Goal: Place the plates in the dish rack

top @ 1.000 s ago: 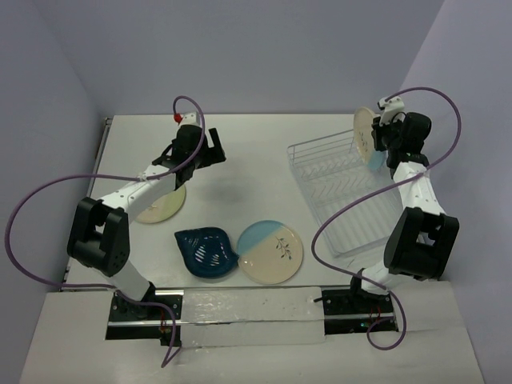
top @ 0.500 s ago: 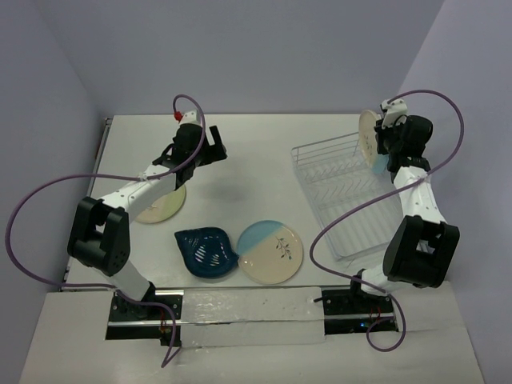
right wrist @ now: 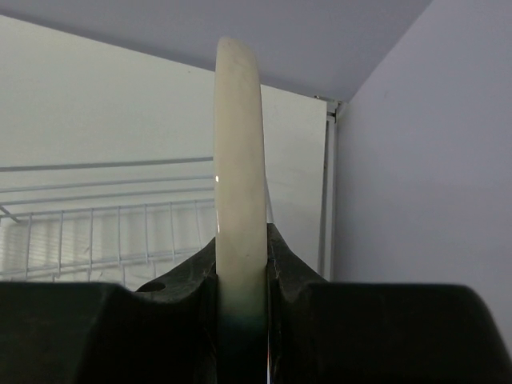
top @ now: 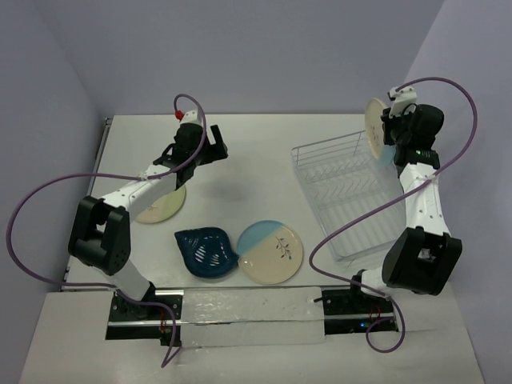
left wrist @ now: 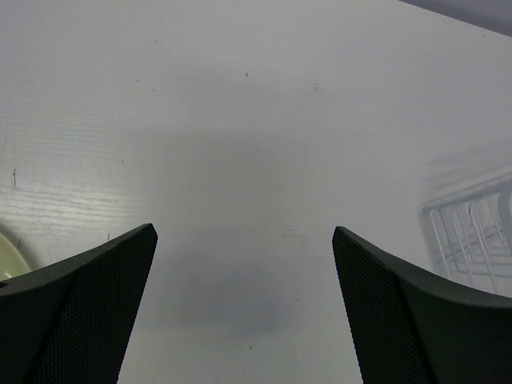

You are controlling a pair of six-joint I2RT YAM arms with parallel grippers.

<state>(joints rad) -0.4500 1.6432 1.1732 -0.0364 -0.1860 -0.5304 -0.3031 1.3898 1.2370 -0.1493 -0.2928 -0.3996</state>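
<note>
One plate (top: 374,122) (held upright) has shifted right, toward the rack's (top: 340,192) far corner.

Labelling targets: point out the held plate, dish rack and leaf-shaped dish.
held plate (right wrist: 238,160), right wrist view, rim edge
dish rack (top: 340,188), top external view, bare base wires
leaf-shaped dish (top: 206,251), top external view, centre

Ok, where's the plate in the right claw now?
Top view, far right: the plate, held on edge by the right claw, hangs over the far right corner of the dish rack, not in a slot.
</note>
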